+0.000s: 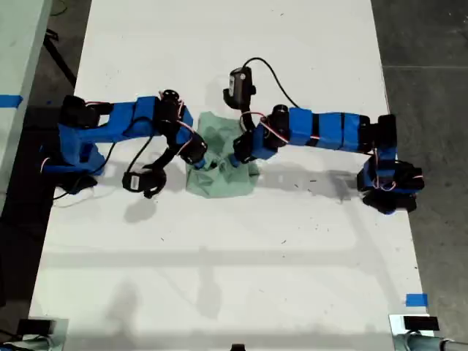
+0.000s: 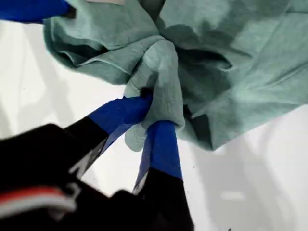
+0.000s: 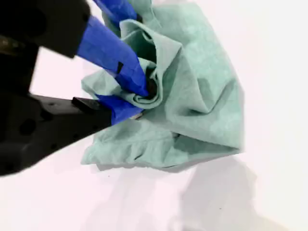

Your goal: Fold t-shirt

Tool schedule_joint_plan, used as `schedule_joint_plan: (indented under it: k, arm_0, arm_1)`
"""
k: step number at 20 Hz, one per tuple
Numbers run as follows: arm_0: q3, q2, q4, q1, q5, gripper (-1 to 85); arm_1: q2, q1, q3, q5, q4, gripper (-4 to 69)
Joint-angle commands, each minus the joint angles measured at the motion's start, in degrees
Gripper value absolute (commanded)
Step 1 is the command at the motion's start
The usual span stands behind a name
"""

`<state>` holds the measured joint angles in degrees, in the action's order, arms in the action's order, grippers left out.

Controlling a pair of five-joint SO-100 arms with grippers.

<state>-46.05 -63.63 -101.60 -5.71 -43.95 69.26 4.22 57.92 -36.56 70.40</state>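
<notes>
Both end effectors are pinching the bunched t-shirt [image 1: 219, 157] mid-table [image 1: 219, 270].
In the exterior view, we are seeing it crumpled between two arms; in the first wrist view, my first end effector [image 2: 156, 113] is clamping a fold; in the second, my second end effector [image 3: 139, 101] is gripping another.

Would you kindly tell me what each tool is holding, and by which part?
Both hold the t-shirt: my first gripper pinches a bunched fold of cloth, my second gripper another bunched fold; which garment parts is unclear.
</notes>
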Motion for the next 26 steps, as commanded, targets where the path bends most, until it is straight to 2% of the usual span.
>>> schedule_joint_plan:
  k: [1,4,9,10,11,12,13,15,19,23,26]
  arm_0:
    - [2.1,2.2,1.8,-9.4,-4.9,-0.1]
    - [2.1,4.7,4.4,-16.2,-8.1,-0.1]
    - [2.1,9.1,7.0,-21.0,-8.6,0.9]
    - [2.2,9.7,7.3,-22.1,-8.3,5.5]
    - [2.3,9.8,7.3,-23.4,-8.2,15.0]
    - [2.4,9.0,7.0,-24.7,-8.2,22.9]
    - [2.5,7.5,6.2,-26.3,-8.0,27.2]
    - [2.5,2.0,4.7,-29.7,-8.1,33.7]
    - [-0.1,-11.7,1.7,-35.5,-6.9,30.7]
    - [-8.2,-24.4,1.6,-35.6,-6.1,27.6]
    - [-20.4,-36.0,5.3,-33.7,-6.2,25.4]
  arm_1:
    - [0.4,4.7,-3.8,-3.4,-2.5,-0.7]
    - [0.0,8.0,-3.7,-4.7,-2.6,-0.7]
    - [-5.0,10.5,-3.4,-5.4,-4.0,-0.8]
    - [-5.8,11.2,-3.4,-5.4,-4.2,-1.0]
    - [-6.1,12.2,-3.2,-5.2,-4.0,1.4]
    - [-6.2,13.6,-3.2,-5.3,-3.0,18.5]
    - [-5.6,15.0,-3.5,-6.3,-1.4,34.0]
    - [-2.3,19.0,-3.7,-7.8,2.2,29.4]
    - [10.7,29.0,1.1,-10.4,11.3,22.7]
    - [33.2,36.1,20.6,-11.2,11.3,20.1]
    - [50.8,37.2,35.9,-9.5,10.5,18.3]
